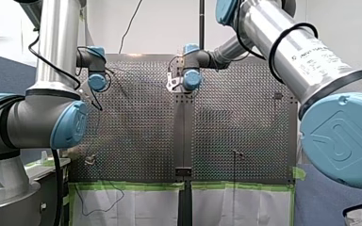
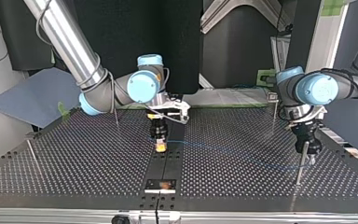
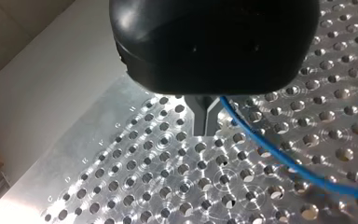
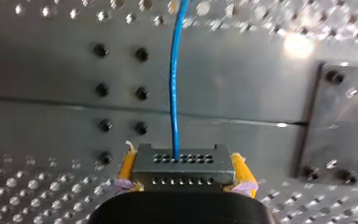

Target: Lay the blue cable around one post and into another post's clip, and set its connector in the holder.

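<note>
You have a perforated metal table (image 2: 74, 158) with a dark strip (image 2: 168, 163) down its middle and dark panels behind it. In the top view, left of centre, my right gripper (image 2: 160, 147) points down over the strip. Its yellow pads (image 4: 127, 165) pinch the grey connector (image 4: 182, 166) by its sides. The blue cable (image 2: 223, 150) leaves the connector's holed face straight ahead. It then runs lengthwise, left to right, low over the table to my left gripper (image 2: 309, 156). That gripper's fingers are pressed together on the cable, just beside a thin post (image 2: 300, 164).
</note>
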`<state>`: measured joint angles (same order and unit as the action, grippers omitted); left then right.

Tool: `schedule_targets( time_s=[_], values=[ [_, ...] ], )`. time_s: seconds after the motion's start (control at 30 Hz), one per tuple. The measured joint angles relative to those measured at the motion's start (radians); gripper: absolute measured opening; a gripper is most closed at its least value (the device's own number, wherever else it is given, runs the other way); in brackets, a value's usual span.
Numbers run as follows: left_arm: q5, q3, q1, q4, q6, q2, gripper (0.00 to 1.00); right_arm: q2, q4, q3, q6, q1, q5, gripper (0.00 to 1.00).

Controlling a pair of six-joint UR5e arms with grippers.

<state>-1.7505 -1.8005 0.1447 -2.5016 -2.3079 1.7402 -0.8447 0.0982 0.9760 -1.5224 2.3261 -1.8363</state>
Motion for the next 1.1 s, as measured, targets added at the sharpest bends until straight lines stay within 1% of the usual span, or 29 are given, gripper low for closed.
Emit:
schedule_targets(
  time_s=[0.2,0.33,0.47,0.6,0.7,0.87,0.93,0.97,1.0,1.03,1.07,1.1],
  values=[
    [-0.029,-0.001,0.000,-0.016,0.015,0.000,0.00,0.000,0.013,0.025,-0.001,-0.010,0.000,0.00],
    [-0.045,-0.001,-0.001,-0.019,0.028,0.000,0.00,0.000,0.015,0.029,-0.001,-0.014,0.001,0.00],
    [-0.052,-0.001,-0.003,-0.019,0.031,0.000,0.00,0.000,0.016,0.037,-0.001,-0.017,0.001,0.00],
    [-0.052,-0.005,-0.006,-0.016,0.036,0.000,0.00,0.000,0.033,0.059,-0.002,-0.024,0.000,0.00],
    [-0.056,-0.015,-0.008,-0.004,0.047,0.000,0.00,0.000,0.048,0.077,-0.008,-0.029,0.000,0.00],
    [-0.086,-0.036,-0.014,0.032,0.071,0.000,0.00,0.000,0.066,0.108,-0.018,-0.036,0.000,0.00],
    [-0.091,-0.042,-0.017,0.051,0.079,0.000,0.00,0.000,0.075,0.123,-0.020,-0.038,-0.001,0.00],
    [-0.090,-0.046,-0.018,0.059,0.084,0.000,0.04,0.000,0.081,0.130,-0.022,-0.039,-0.001,0.00],
    [-0.086,-0.049,-0.019,0.066,0.091,0.000,0.04,0.000,0.087,0.138,-0.024,-0.040,-0.001,0.00],
    [-0.078,-0.053,-0.020,0.071,0.100,0.000,0.29,0.000,0.097,0.149,-0.029,-0.042,-0.001,0.00],
    [-0.072,-0.054,-0.020,0.073,0.105,0.000,0.39,0.000,0.104,0.157,-0.032,-0.043,-0.001,0.00],
    [-0.066,-0.056,-0.021,0.072,0.109,0.000,0.39,0.000,0.114,0.167,-0.036,-0.045,-0.001,0.00]
  ],
)
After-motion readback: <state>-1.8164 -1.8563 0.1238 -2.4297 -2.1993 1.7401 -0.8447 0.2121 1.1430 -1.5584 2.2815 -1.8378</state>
